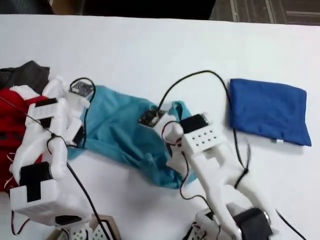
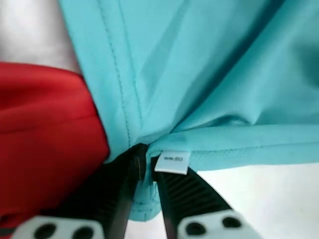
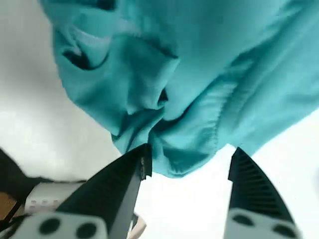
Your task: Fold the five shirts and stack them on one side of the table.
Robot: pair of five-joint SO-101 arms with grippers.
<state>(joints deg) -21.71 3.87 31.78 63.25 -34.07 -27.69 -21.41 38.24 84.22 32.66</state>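
Note:
A teal shirt lies crumpled across the middle of the white table. My left gripper is shut on the teal shirt at a hem with a small white tag. In the high view the left arm stands at the shirt's left end. My right gripper stands open over a bunched edge of the teal shirt, its fingers either side of the fold. The right arm is at the shirt's right end. A folded blue shirt lies at the right.
A red shirt and a dark grey shirt lie heaped at the table's left edge, beside the left arm. Red cloth touches the teal hem. Black cables loop over the teal shirt. The far edge of the table is bare.

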